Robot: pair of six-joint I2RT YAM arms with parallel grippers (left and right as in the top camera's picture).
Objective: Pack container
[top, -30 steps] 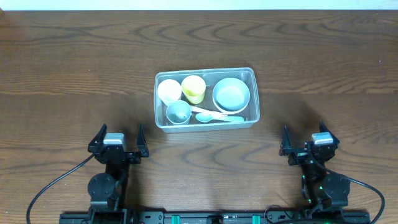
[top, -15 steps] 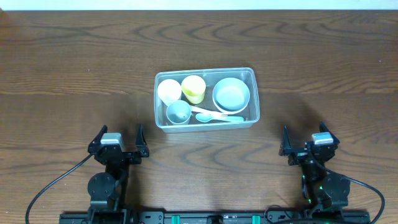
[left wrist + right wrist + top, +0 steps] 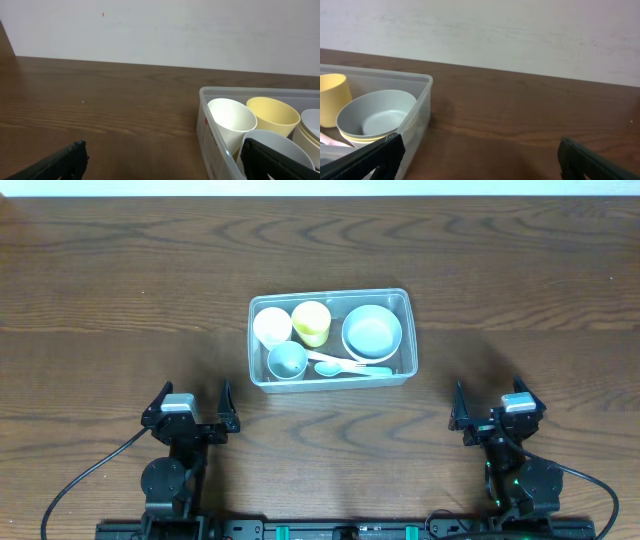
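The clear plastic container (image 3: 405, 372) sits at the table's centre. Inside it are a white cup (image 3: 271, 326), a yellow cup (image 3: 311, 322), a small blue-grey cup (image 3: 287, 360), stacked larger bowls (image 3: 372, 332) and pastel cutlery (image 3: 350, 367). The container also shows in the left wrist view (image 3: 210, 135) and the right wrist view (image 3: 422, 107). My left gripper (image 3: 191, 406) is open and empty near the front left, well short of the container. My right gripper (image 3: 492, 405) is open and empty near the front right.
The dark wooden table (image 3: 120, 290) spreads around the container. A white wall (image 3: 160, 30) stands behind the far edge. Black cables run from both arm bases at the front edge.
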